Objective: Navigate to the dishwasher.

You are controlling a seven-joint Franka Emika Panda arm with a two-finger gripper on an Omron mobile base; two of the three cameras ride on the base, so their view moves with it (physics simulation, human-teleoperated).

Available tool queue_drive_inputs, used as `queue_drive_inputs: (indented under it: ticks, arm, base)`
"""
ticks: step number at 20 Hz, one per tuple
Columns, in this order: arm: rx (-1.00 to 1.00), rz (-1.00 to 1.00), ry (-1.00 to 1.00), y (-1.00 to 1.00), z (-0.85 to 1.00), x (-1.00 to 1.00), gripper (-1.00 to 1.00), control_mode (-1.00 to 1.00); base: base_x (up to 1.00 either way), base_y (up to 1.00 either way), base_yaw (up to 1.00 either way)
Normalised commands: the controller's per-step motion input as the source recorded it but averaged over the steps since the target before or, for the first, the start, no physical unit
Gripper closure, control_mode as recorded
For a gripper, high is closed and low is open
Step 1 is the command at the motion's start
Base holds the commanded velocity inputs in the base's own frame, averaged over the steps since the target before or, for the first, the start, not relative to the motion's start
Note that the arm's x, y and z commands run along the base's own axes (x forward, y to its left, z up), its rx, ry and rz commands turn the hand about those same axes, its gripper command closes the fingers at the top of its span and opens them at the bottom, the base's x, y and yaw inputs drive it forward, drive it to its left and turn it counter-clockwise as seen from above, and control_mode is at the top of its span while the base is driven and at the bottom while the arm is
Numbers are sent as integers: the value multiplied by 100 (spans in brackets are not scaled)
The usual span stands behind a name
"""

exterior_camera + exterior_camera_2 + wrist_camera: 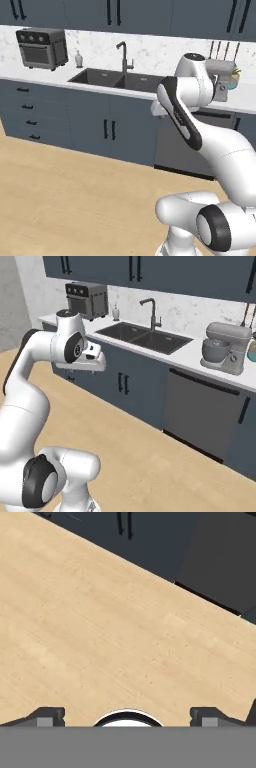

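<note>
The flat grey metallic dishwasher with its dark handle strip sits right of centre in the right base view, under the white counter, right of the blue-grey cabinets. The two-finger gripper, low in the hand view, spreads wide and holds nothing. Driving too far risks hitting the panel.

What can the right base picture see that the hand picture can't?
The right base view alone shows the countertop things: the sink with its faucet, the toaster oven and the grey stand mixer.

The hand view shows the gripper up close, its jaws spread apart, hanging over the floor.

Both show the wooden floor, the blue-grey cabinet doors and the grey dishwasher.
</note>
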Motion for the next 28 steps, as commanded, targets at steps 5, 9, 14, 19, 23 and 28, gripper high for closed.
queue_drive_inputs:
  ticks: [5, 9, 14, 19, 23, 28]
  arm:
    - [0, 0, 0, 0, 0, 0, -100, 100]
    - [0, 0, 0, 0, 0, 0, -100, 100]
    - [0, 0, 0, 0, 0, 0, -100, 100]
    - [0, 0, 0, 0, 0, 0, -100, 100]
    - [0, 0, 0, 0, 0, 0, -100, 100]
    - [0, 0, 0, 0, 0, 0, -100, 100]
  base:
    - [100, -78, -29]
    - [100, -72, -33]
    - [100, -65, -34]
    - [100, -35, -35]
    - [95, -9, -27]
    - [69, 3, -20]
